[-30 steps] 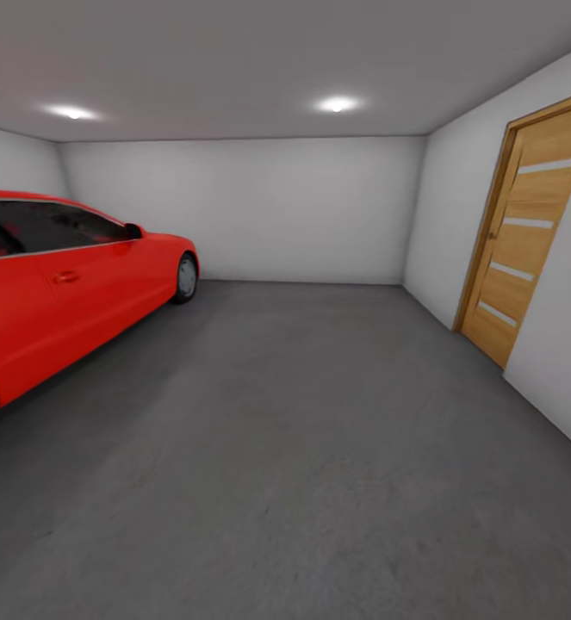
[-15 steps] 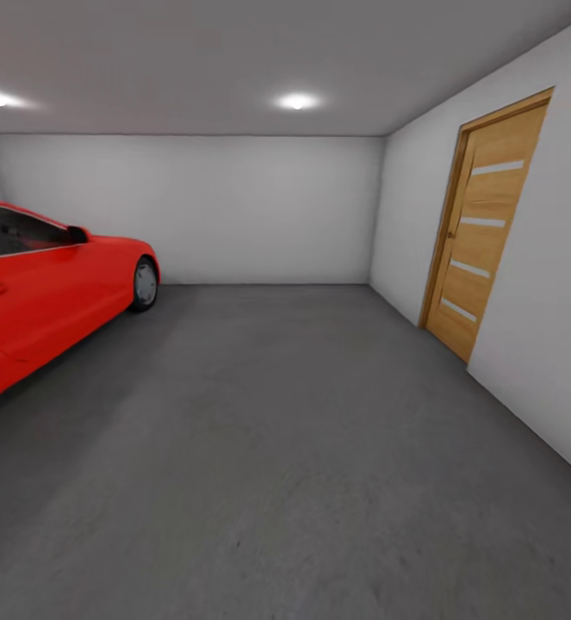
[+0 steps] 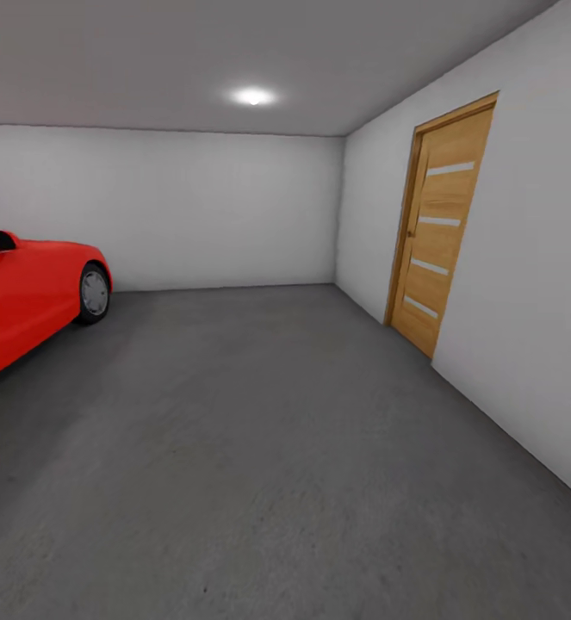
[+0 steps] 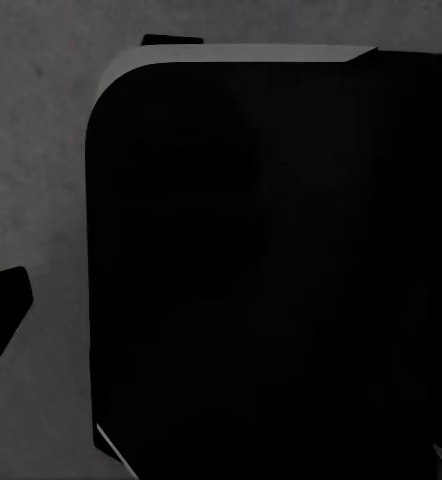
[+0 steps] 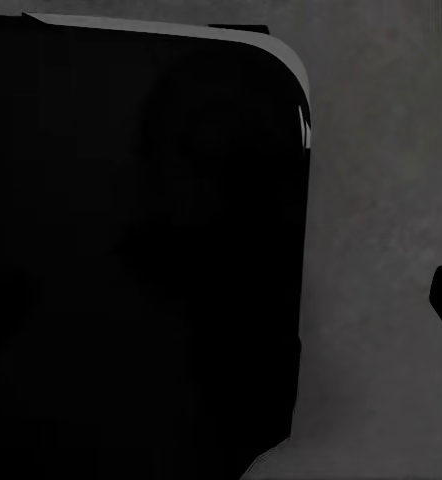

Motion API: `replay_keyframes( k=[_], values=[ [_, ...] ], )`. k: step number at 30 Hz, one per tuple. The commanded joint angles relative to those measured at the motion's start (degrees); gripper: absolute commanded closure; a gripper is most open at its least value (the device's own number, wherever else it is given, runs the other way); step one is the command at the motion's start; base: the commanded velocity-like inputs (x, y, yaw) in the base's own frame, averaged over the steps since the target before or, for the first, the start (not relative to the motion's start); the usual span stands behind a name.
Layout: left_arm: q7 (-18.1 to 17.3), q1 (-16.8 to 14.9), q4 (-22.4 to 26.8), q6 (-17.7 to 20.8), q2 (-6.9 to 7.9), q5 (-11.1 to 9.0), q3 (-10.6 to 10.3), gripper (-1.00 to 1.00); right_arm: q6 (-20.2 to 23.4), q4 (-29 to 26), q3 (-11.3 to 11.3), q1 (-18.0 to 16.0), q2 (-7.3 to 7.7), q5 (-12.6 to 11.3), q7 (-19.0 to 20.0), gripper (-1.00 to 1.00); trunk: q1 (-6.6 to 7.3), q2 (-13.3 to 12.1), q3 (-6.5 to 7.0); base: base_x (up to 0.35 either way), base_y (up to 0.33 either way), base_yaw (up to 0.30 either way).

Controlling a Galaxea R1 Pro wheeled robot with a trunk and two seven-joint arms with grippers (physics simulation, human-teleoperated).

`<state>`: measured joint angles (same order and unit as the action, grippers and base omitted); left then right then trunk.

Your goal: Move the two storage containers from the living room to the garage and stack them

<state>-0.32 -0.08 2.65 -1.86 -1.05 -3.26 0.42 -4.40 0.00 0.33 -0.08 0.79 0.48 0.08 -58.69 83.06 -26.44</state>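
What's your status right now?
In garage, concrete floor ahead. Red car left, wooden door right. Gripper states unclear.

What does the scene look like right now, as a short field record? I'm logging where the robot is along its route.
room: garage, white walls, grey ceiling
floor: dark grey concrete
car: red, at the left edge of the head view, front wheel showing
door: wooden, shut, in the right-hand wall
ceiling light: on
wrist views: a large dark rounded body over grey concrete
grippers: state cannot be told
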Motion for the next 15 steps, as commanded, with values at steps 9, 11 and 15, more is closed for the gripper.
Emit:
replay_keyframes(
  k=[9, 11, 15],
  values=[
    [0.0, 0.0, 0.0, -0.2, -0.01, -0.3, 0.0, -1.0, -0.2, 0.0, 0.0, 0.0, -0.04, 0.0, 0.0, -1.0, -0.03, 0.0, -0.04, 0.321, 0.0, -0.286],
    [0.0, 0.0, 0.0, -0.2, -0.01, -0.3, 0.0, -1.0, -0.2, 0.0, 0.0, 0.0, -0.03, 0.0, 0.0, -1.0, -0.03, 0.0, -0.01, 0.321, 0.0, -0.251],
    [0.0, 0.0, 0.0, -0.2, 0.0, -0.3, 0.0, -1.0, -0.2, 0.0, 0.0, 0.0, 0.1, 0.0, 0.0, -1.0, -0.03, 0.0, 0.01, 0.321, 0.0, -0.093]
  ],
)
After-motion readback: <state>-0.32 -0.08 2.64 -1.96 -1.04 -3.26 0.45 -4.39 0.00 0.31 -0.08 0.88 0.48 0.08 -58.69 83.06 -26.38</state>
